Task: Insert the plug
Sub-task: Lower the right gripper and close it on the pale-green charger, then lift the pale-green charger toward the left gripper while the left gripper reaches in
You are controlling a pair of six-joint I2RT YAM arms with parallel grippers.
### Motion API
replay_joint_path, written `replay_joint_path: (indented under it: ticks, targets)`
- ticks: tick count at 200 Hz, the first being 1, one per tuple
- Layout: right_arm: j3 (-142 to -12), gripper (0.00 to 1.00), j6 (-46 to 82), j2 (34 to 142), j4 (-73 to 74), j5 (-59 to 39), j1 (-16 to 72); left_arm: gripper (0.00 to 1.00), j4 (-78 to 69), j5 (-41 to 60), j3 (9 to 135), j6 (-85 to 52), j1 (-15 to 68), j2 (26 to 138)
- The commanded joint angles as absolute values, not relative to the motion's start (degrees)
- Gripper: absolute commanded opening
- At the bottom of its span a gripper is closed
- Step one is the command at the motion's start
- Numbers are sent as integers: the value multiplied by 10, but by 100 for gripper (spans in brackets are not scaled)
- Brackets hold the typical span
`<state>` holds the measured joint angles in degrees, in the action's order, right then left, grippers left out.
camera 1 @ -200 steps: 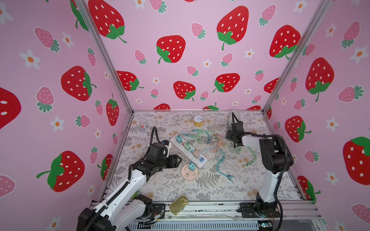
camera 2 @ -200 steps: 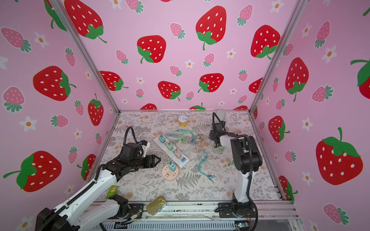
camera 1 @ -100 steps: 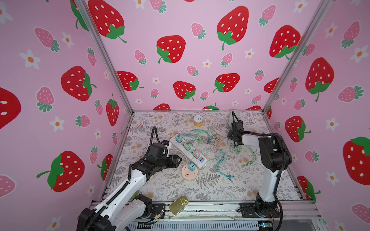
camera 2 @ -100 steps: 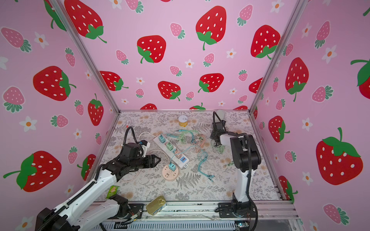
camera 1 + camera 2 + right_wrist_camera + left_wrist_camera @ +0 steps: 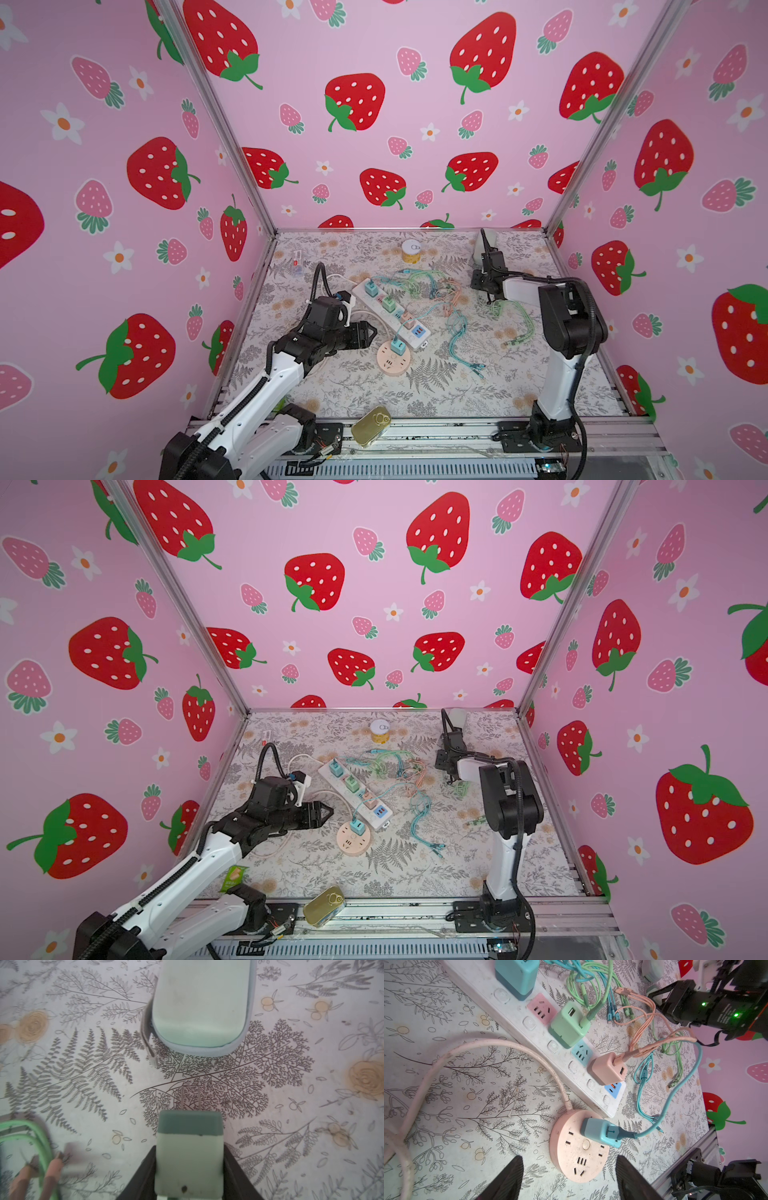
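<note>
My right gripper is shut on a pale green plug with a dark green band. Its two prongs point at the floral mat, close to it, near the back right. In both top views this gripper points down beside loose green cable. The white power strip holds blue, green and pink chargers, with a pink outlet and a blue outlet bare. My left gripper stands open, empty, just short of the round pink socket, which carries a blue charger.
A pale grey-green case lies just ahead of the held plug. Tangled green, blue and pink cables spread between the arms. A yellow can stands at the back, a gold tin on the front rail.
The right gripper's jaws have come together onto the pale green plug at the back right. The left arm has stayed where it was, still open.
</note>
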<state>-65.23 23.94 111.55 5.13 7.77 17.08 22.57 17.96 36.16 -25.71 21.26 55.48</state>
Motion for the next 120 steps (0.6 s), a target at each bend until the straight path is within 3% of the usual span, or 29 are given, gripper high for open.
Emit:
replay_joint_path:
  ticks: [1, 120]
  targets:
    - [-639, 34, 199, 1062, 66, 38, 168, 73, 232, 177, 382, -254, 207, 549]
    - [-538, 33, 105, 832, 136, -188, 180, 75, 183, 257, 418, -264, 201, 570]
